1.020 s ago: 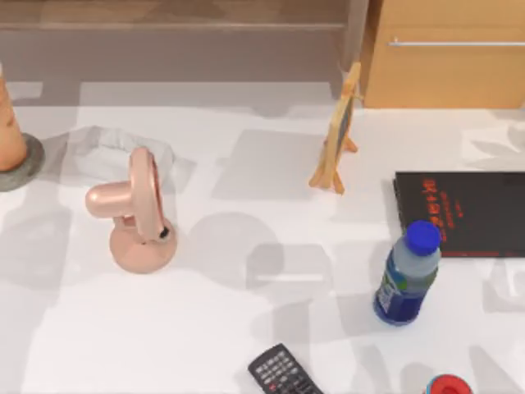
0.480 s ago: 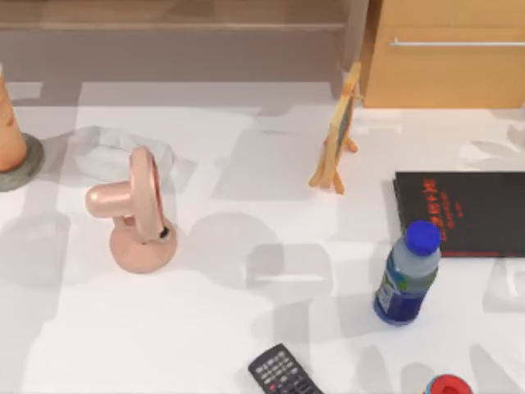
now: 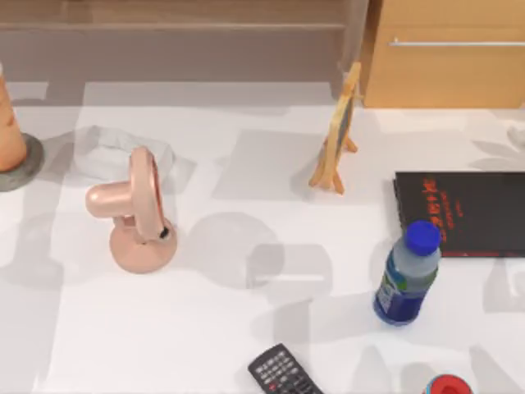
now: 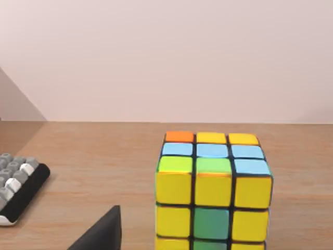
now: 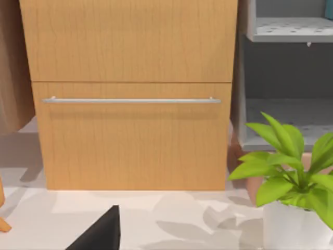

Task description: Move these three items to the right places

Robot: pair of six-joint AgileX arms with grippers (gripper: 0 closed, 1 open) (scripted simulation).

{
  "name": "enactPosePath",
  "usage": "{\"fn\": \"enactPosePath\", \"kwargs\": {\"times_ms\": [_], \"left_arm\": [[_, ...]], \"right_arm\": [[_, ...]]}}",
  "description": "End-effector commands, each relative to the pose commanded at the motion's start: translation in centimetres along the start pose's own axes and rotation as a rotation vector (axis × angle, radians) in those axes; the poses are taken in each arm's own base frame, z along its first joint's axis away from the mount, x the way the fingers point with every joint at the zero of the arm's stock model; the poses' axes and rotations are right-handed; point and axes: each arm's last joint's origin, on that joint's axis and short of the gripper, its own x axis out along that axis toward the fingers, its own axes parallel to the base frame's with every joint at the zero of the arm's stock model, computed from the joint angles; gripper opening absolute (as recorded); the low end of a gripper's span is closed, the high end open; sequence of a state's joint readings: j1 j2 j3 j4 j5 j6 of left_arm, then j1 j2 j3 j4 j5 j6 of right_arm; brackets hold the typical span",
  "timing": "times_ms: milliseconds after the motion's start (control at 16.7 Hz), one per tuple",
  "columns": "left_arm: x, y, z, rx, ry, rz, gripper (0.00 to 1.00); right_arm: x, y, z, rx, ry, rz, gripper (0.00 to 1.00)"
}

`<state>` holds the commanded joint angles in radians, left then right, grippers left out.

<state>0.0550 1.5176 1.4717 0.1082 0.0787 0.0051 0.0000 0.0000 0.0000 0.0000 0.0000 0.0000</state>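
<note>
My left wrist view places the cube [image 4: 212,190] upright on a wooden surface directly ahead of the left end effector [image 4: 99,232], a keyboard [image 4: 18,187] off beside it. Vase [image 3: 10,123] stands at the tabletop's [image 3: 246,328] left edge. Neither end effector's spread can be told.

Left end effector [image 4: 99,232] dark finger edge, right end effector [image 5: 99,232] alike
</note>
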Motion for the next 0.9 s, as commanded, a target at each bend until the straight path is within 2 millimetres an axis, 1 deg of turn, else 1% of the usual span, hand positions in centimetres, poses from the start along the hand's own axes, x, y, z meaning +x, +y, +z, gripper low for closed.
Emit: {"fn": "enactPosePath", "kwargs": {"times_ms": [120,180,240,300,360,480,600,720,840,900], "left_arm": [[-4.5,-0.4,0.8,-0.002,-0.032,0.009,1.0],[-7.0,-0.6,0.8,-0.003,-0.044,0.014,1.0],[-9.6,-0.8,0.3,-0.004,-0.051,0.018,1.0],[-12.1,-1.0,-0.6,-0.004,-0.052,0.021,1.0],[-14.6,-1.2,-1.9,-0.003,-0.049,0.024,1.0],[-18.9,-1.6,-5.5,-0.001,-0.034,0.028,1.0],[-22.3,-1.8,-9.8,0.002,-0.014,0.029,1.0],[-24.6,-2.0,-14.4,0.005,0.012,0.028,1.0],[-25.8,-2.2,-18.5,0.006,0.034,0.024,1.0],[-26.2,-2.2,-20.1,0.007,0.042,0.021,1.0]], "right_arm": [[0.0,0.0,0.0,0.0,0.0,0.0,1.0],[0.0,0.0,0.0,0.0,0.0,0.0,1.0],[0.0,0.0,0.0,0.0,0.0,0.0,1.0],[0.0,0.0,0.0,0.0,0.0,0.0,1.0],[0.0,0.0,0.0,0.0,0.0,0.0,1.0],[0.0,0.0,0.0,0.0,0.0,0.0,1.0],[0.0,0.0,0.0,0.0,0.0,0.0,1.0],[0.0,0.0,0.0,0.0,0.0,0.0,1.0],[0.0,0.0,0.0,0.0,0.0,0.0,1.0],[0.0,0.0,0.0,0.0,0.0,0.0,1.0]]}}
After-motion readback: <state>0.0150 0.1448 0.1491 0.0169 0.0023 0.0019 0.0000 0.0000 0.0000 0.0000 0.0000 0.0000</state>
